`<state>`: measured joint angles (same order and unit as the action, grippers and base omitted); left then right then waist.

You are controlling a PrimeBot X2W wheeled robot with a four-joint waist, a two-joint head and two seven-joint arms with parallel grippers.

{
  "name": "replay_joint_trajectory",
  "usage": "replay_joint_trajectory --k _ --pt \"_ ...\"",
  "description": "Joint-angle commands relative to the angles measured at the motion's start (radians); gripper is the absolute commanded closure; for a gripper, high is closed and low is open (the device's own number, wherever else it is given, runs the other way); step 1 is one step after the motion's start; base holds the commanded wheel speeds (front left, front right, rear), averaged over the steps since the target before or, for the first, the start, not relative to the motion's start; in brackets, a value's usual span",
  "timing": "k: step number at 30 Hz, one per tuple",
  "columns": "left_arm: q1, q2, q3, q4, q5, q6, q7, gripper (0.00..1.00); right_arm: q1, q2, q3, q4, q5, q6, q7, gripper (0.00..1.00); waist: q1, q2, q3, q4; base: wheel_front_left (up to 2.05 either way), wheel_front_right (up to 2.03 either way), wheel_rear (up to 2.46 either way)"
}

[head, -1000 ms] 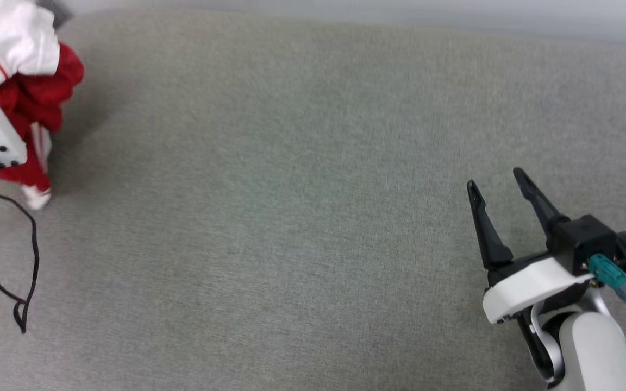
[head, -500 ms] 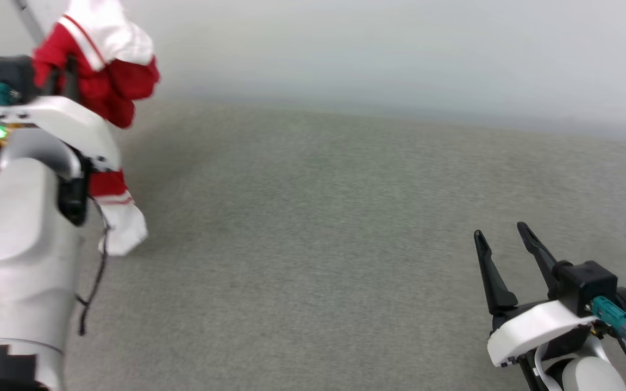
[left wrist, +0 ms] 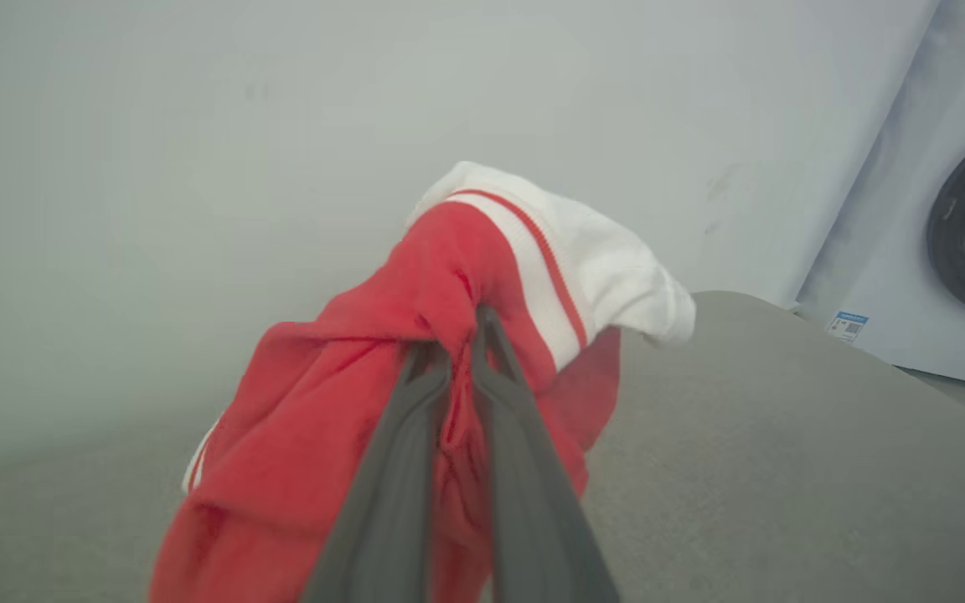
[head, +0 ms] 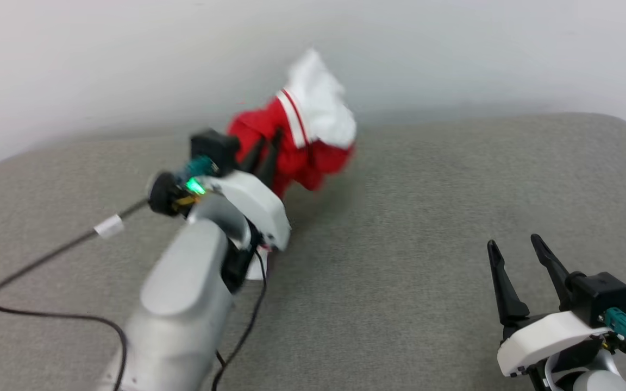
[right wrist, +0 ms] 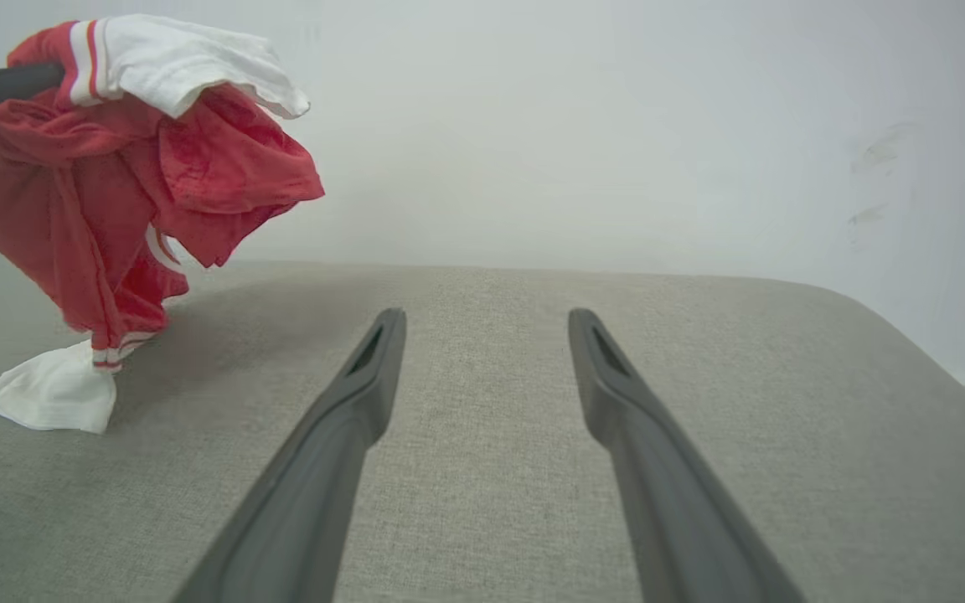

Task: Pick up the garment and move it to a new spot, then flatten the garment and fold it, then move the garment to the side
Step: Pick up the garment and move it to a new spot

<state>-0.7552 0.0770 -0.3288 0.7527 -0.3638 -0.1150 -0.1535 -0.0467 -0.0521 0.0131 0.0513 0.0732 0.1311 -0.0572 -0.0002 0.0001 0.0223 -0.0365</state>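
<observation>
Garment point(left wrist: 415, 377) bunched in the left gripper point(left wrist: 459, 335) — lifted, one sleeve trailing.

just one red-and-white jersey point(head: 302, 136), two grippers, left gripper point(head: 270, 137) plus right gripper point(head: 513, 241), one grey padded surface point(head: 432, 206), one washing machine point(left wrist: 935, 209)

The garment point(head: 313, 141) hangs bunched from the left tool point(head: 270, 137) above the far side of the worktop point(head: 427, 217), its lowest sleeve touching the surface and the wall point(head: 128, 65) just behind. The right tool point(head: 514, 241) sits well apart at the near right. A washing machine point(left wrist: 952, 209) stands past the worktop's edge.
</observation>
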Motion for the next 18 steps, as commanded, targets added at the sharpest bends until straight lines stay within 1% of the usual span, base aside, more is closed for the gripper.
replay_joint_trajectory --k 1,6,12,13,14,18 --pt "0.053 -0.009 -0.040 -0.023 -0.016 -0.006 -0.010 1.00 0.013 0.003 -0.007 -0.011 0.001 -0.001 0.004 0.00 0.0002 -0.0001 0.010 -0.039 0.00 0.00 0.00" --pt "0.198 -0.023 -0.150 -0.083 -0.044 -0.007 -0.013 1.00 0.019 0.003 -0.017 -0.028 -0.002 -0.001 0.008 0.00 0.0002 -0.0001 0.043 -0.059 0.00 0.00 0.00" --pt "0.345 -0.026 -0.236 -0.116 -0.038 0.025 -0.016 1.00 0.005 0.002 -0.024 -0.035 0.002 -0.001 0.004 0.00 0.0002 -0.0001 0.085 -0.053 0.00 0.00 0.00" --pt "0.363 -0.026 -0.245 -0.117 -0.037 0.029 -0.017 0.67 0.002 0.003 -0.025 -0.033 0.002 -0.001 0.002 0.00 0.0002 -0.0001 0.087 -0.051 0.00 0.00 0.00" --pt "0.375 -0.026 -0.253 -0.120 -0.036 0.033 -0.022 0.00 -0.001 0.002 -0.025 -0.032 0.002 -0.001 0.002 0.00 0.0002 -0.0001 0.090 -0.050 0.00 0.00 0.00" --pt "0.393 -0.027 -0.273 -0.161 -0.046 0.051 -0.062 0.00 -0.008 0.002 -0.033 -0.026 0.004 -0.001 0.000 0.00 0.0002 -0.0001 0.087 -0.036 0.00 0.00 0.00"
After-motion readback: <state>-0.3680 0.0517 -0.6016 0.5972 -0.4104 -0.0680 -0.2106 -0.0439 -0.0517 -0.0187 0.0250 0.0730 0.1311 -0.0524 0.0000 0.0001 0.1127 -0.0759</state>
